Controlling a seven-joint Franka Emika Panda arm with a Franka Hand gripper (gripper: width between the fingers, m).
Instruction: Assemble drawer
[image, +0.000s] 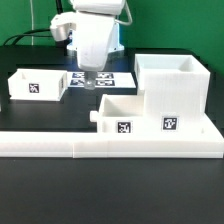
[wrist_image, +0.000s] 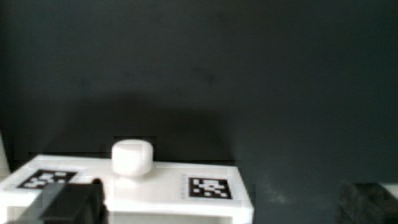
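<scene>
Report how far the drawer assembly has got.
Done: little visible; one small white open-topped drawer with a knob sits partly inserted in the tall white cube-shaped housing. In hand: nothing; the tool hangs over the marker board, apparently empty. Left: the second white drawer box lies apart at the exterior view's left, not yet picked up.

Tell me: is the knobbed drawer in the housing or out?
Partly in: the drawer sticks out of the housing, on the exterior view's left, its open top showing.

White drawer (image: 112, 125) and white housing (image: 175, 95) are each showing a black-and-white square tag against the black table (image: 40, 115)
</scene>
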